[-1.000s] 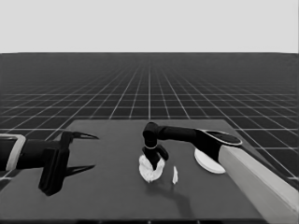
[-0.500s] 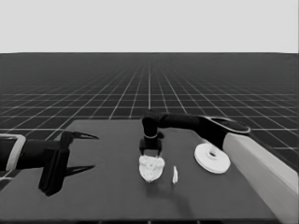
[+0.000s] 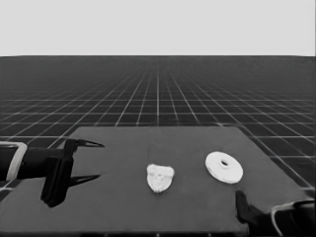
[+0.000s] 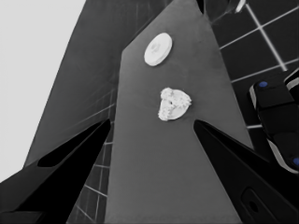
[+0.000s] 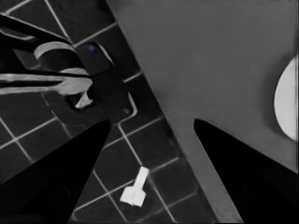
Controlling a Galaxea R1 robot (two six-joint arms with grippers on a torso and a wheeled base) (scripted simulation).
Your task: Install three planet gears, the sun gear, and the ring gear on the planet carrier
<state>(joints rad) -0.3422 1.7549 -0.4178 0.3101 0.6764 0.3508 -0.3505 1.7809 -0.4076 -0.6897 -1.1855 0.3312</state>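
The smaller round part [image 3: 160, 177] lies at the table's middle front, its outline bumpy with small toothed gears [image 3: 157, 173] on top; how many I cannot tell. It shows again in the left wrist view as the smaller round part [image 4: 174, 103]. The larger round part [image 3: 224, 167] lies flat to its right, apart from it, also seen as the larger round part [image 4: 158, 49]. My left gripper [image 3: 91, 161] waits open over the table's left end, holding nothing. The right gripper [image 5: 152, 122] is parked open at the lower right corner, its arm [image 3: 256, 215] just showing.
A thin white piece [image 5: 135, 189] shows past the table's edge, over the floor grid. The larger round part's rim [image 5: 287, 98] is near the right gripper's corner. Dark machinery with blue lights [image 5: 110, 93] stands beyond the table's edge [image 5: 154, 102].
The right arm has drawn back from over the smaller round part to the lower right corner. The thin white piece no longer lies beside that part on the table.
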